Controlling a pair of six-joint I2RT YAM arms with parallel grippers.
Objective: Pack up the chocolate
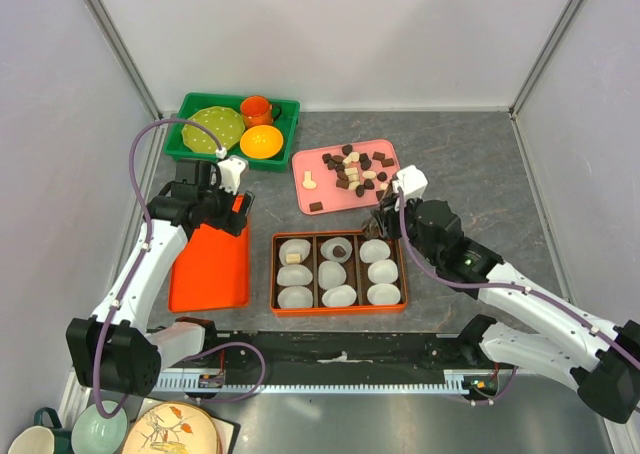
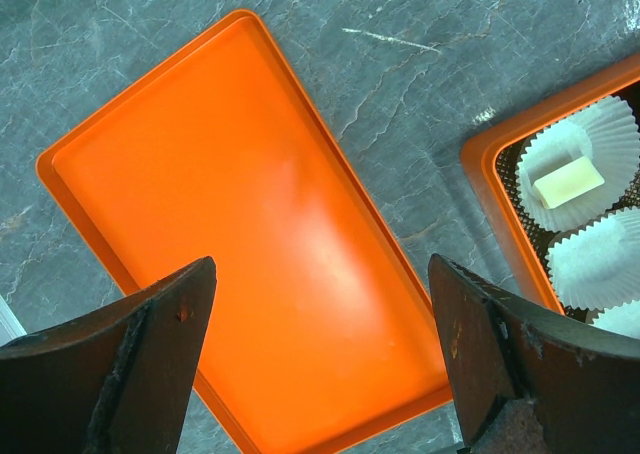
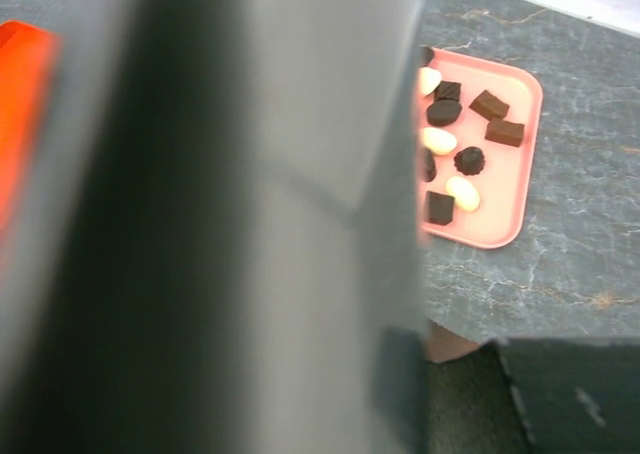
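The chocolate lies as several dark, reddish-brown and cream pieces on a pink tray; part of it shows in the right wrist view. An orange box holds white paper cups. One cup holds a cream piece, also in the left wrist view, and one holds a dark piece. My right gripper hovers between tray and box; its blurred fingers fill the right wrist view, pinching a small reddish-brown piece. My left gripper is open and empty above an orange lid.
The orange lid lies left of the box. A green bin at the back left holds a green plate, an orange cup and an orange bowl. Crockery sits at the bottom left corner.
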